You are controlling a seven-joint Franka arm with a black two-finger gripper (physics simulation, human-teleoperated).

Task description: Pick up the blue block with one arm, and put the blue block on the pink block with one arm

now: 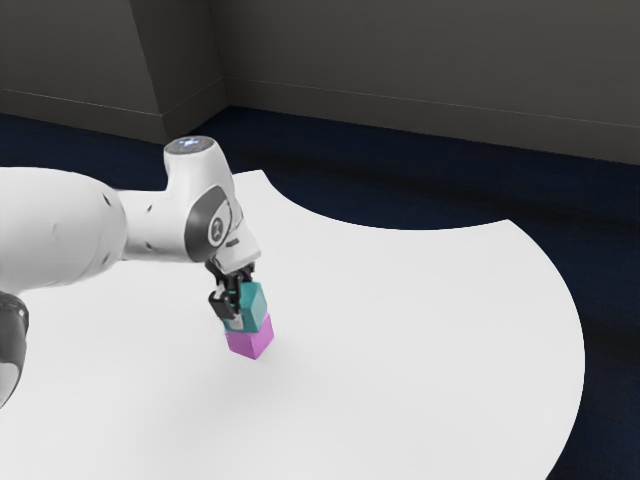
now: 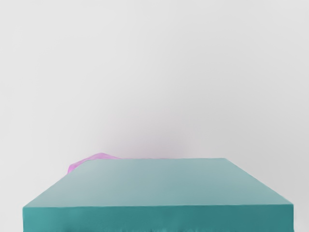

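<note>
From the exterior view, the gripper [image 1: 230,308] is just above the pink block [image 1: 250,340], its jaws clenched on the blue block [image 1: 256,299] from two sides. The blue block is held tilted over the pink block, not yet seated flat on it, and looks slightly turned against it. The pink block rests on the table [image 1: 420,330]. The step in hand is to level the blue block and line it up over the pink one, still gripped; to release it well after that, the jaws should part gently and evenly, so neither finger drags the blue block off its seat, and the hand should then lift straight up.

In the wrist view, the blue block [image 2: 159,186] lies just under the hand. A sliver of the pink block [image 2: 91,160] peeks out at one far corner, which suggests a small offset or twist. I judge it should be lined up before release.
</note>
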